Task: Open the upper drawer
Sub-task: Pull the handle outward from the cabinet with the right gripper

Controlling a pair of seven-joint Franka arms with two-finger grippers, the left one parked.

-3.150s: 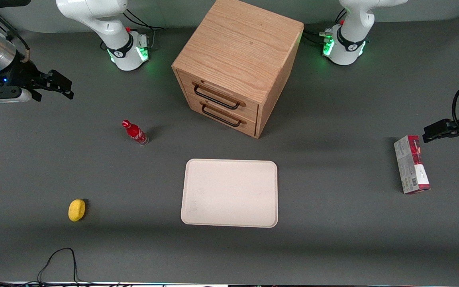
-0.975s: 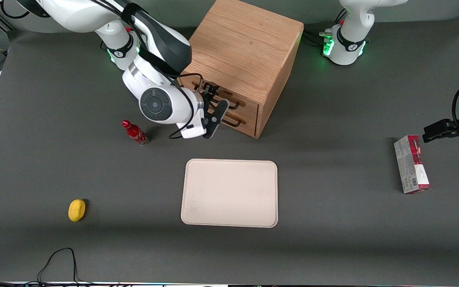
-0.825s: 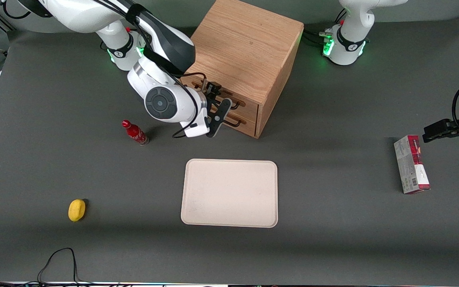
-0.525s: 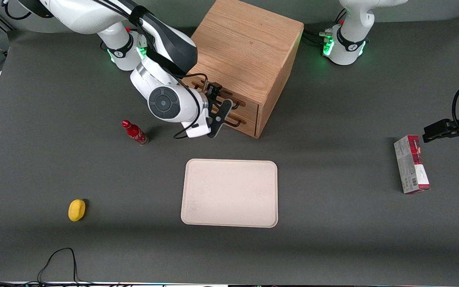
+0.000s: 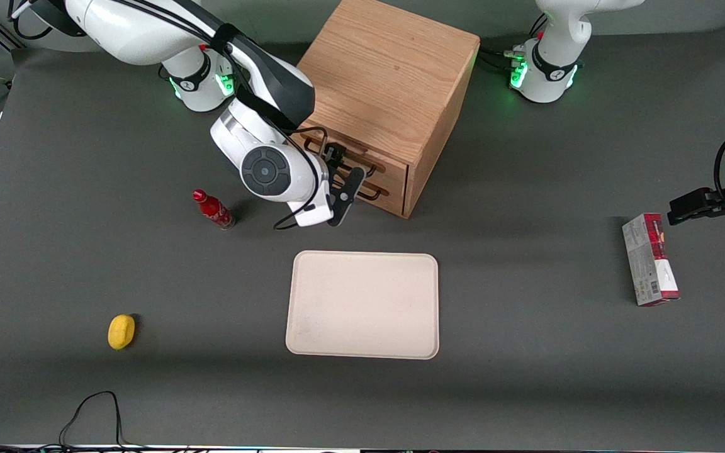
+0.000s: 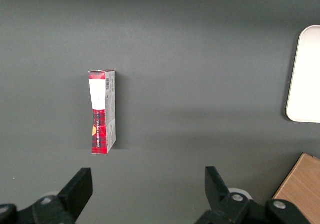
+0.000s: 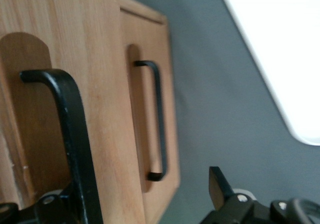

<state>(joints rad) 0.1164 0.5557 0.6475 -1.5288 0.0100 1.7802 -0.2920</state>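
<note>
1. Your gripper (image 5: pixel 341 182) was at the cabinet (image 5: pixel 394 69) front, jaws spread wide — holding nothing.
2. One finger (image 7: pixel 56 206) sat beside the upper drawer's (image 7: pixel 47 109) black handle (image 7: pixel 70 129).
3. The upper drawer was shut — flush above the bottom drawer (image 7: pixel 150 99).

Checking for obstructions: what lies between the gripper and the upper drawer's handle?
Nothing: in the right wrist view the gripper is already at the upper drawer's handle, the black bar between its open fingers.
</note>
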